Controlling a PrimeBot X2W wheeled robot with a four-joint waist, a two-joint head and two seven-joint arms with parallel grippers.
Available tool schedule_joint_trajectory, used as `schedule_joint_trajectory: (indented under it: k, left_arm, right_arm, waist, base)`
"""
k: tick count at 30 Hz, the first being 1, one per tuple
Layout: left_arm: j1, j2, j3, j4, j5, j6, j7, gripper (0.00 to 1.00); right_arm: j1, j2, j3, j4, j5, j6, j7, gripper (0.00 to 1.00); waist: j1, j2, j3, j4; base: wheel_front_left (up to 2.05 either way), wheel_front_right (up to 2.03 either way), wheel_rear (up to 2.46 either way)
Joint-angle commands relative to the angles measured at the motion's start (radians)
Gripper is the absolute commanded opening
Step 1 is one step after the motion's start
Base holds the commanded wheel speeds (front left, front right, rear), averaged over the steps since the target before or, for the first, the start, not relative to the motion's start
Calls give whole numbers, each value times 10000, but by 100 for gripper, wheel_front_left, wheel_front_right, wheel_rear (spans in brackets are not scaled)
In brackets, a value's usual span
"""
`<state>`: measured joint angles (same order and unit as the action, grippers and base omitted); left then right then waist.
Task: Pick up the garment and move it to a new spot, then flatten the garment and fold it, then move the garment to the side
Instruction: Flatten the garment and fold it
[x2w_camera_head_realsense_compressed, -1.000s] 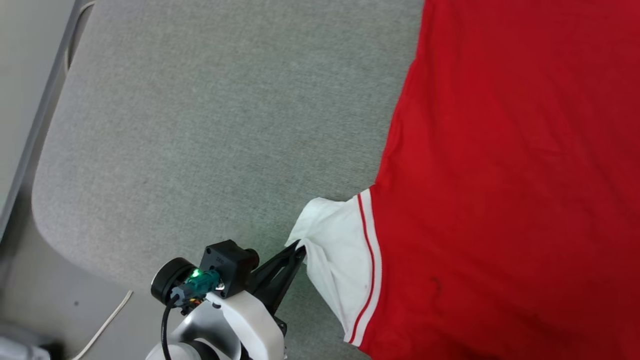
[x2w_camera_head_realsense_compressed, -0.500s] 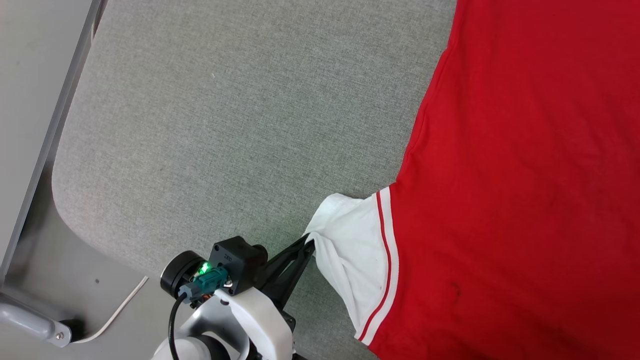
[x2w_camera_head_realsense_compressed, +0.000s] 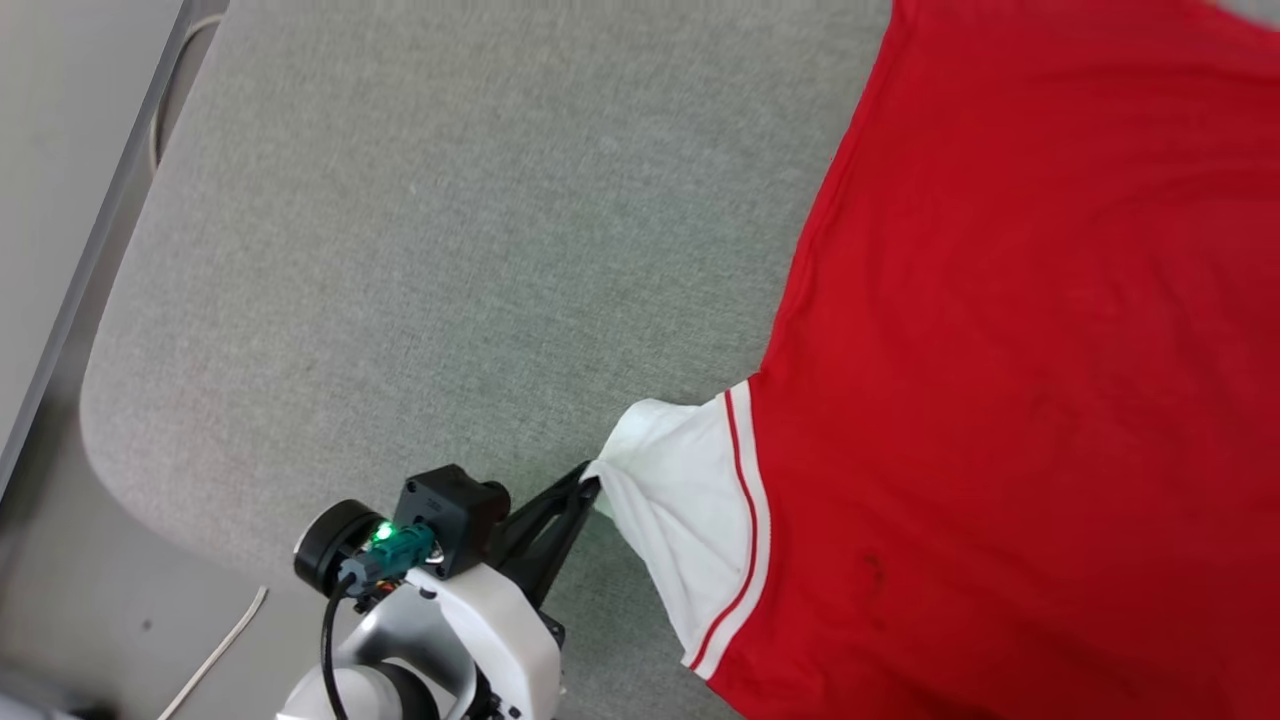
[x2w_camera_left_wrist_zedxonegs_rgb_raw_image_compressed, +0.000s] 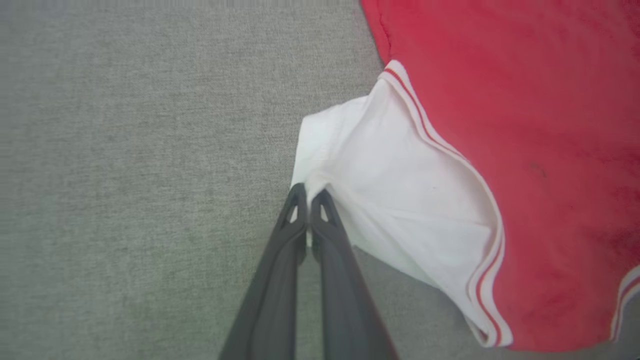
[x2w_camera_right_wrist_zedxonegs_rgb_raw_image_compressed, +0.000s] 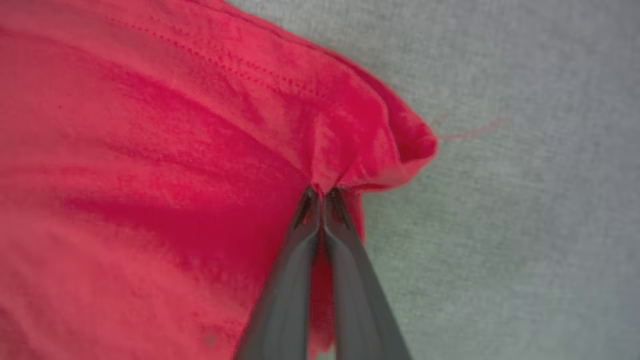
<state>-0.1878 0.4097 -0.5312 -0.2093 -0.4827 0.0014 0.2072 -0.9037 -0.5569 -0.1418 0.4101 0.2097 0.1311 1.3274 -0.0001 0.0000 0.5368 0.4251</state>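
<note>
The garment (x2w_camera_head_realsense_compressed: 1020, 380), a red jersey with a white short sleeve (x2w_camera_head_realsense_compressed: 685, 510) trimmed in red and white, lies spread over the right part of a grey padded surface (x2w_camera_head_realsense_compressed: 450, 280). My left gripper (x2w_camera_head_realsense_compressed: 592, 483) is shut on the edge of the white sleeve (x2w_camera_left_wrist_zedxonegs_rgb_raw_image_compressed: 395, 185), fingertips pinching its fold, as the left wrist view shows at the gripper (x2w_camera_left_wrist_zedxonegs_rgb_raw_image_compressed: 310, 192). In the right wrist view my right gripper (x2w_camera_right_wrist_zedxonegs_rgb_raw_image_compressed: 322, 192) is shut on a bunched corner of the red cloth (x2w_camera_right_wrist_zedxonegs_rgb_raw_image_compressed: 190, 150) near its hem. Lettering and collar are hidden.
The grey padded surface has a rounded near-left corner (x2w_camera_head_realsense_compressed: 110, 440) with floor beyond it. A white cable (x2w_camera_head_realsense_compressed: 215, 650) lies on the floor at the lower left. A pale frame edge (x2w_camera_head_realsense_compressed: 90, 240) runs along the left side.
The head camera has shifted a little, so the whole picture moves. My left gripper keeps its pinch on the sleeve. The right gripper has closed on the red cloth.
</note>
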Motion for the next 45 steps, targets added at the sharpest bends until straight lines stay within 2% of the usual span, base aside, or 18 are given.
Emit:
schedule_joint_trajectory:
  k: [1, 8, 11, 17, 30, 39, 40, 45]
  left_arm:
    - [116, 110, 103, 55, -50, 89, 3, 0]
    - [497, 381, 255, 302, -86, 340, 66, 0]
    - [725, 361, 256, 408, -148, 459, 39, 0]
    - [1155, 402, 343, 606, -317, 668, -16, 0]
    - [1692, 244, 439, 1023, -607, 922, -364, 0]
    - [1565, 255, 399, 1224, -654, 812, -485, 0]
    - [1529, 268, 406, 1216, -657, 801, -491, 0]
    - [1427, 310, 387, 1112, -651, 789, -504, 0]
  right_arm:
    - [803, 67, 99, 180, 159, -8, -62, 0]
    - [2378, 348, 108, 418, 880, -8, -774, 0]
    - [3218, 567, 69, 271, 1425, -8, -1024, 0]
    - [4910, 530, 230, -365, 2309, -8, -1424, 0]
    - [8232, 773, -73, -1725, 3427, -8, -1876, 0]
    - [8765, 944, -228, -1858, 3516, -8, -1882, 0]
    - [8673, 915, -260, -1914, 3536, -8, -1882, 100]
    - [8043, 551, -166, -2580, 3981, -8, -1576, 100]
  waist:
    - [1, 0, -637, -476]
    - [1, 0, -1913, -1281]
    - [1, 0, -2424, -1608]
    - [1, 0, -3295, -2159]
    - [1, 0, -4155, -2740]
    - [1, 0, -4148, -2912]
    - [1, 0, -4127, -2921]
    - [1, 0, -3974, -2910]
  base:
    - [0, 0, 0]
    - [0, 0, 0]
    - [0, 0, 0]
    - [0, 0, 0]
    - [0, 0, 0]
    - [0, 0, 0]
    - [0, 0, 0]
    - [0, 0, 0]
